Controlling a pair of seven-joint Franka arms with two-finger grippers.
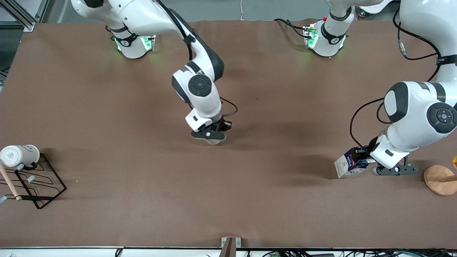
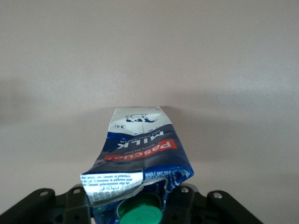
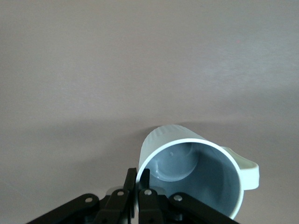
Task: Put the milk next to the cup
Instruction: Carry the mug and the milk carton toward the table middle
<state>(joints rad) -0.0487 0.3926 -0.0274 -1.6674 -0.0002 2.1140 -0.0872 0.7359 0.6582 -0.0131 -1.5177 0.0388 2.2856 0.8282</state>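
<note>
The milk (image 1: 348, 167) is a blue and white carton, tilted, low over the table at the left arm's end. My left gripper (image 1: 360, 161) is shut on its crumpled top. In the left wrist view the green cap (image 2: 140, 212) sits between the fingers and the milk (image 2: 140, 144) stretches away from the left gripper (image 2: 140, 205). The cup (image 1: 215, 141) is mid-table under my right gripper (image 1: 213, 137). In the right wrist view the right gripper (image 3: 139, 179) is shut on the rim of the cup (image 3: 196, 172), one finger inside and one outside. The cup's stubby handle (image 3: 246, 170) points away from the fingers.
A larger white mug (image 1: 19, 155) lies on a black wire rack (image 1: 39, 184) at the right arm's end, with a wooden stick (image 1: 10, 185) across it. A round wooden stand (image 1: 441, 179) sits at the left arm's end, close to the left hand. Brown cloth covers the table.
</note>
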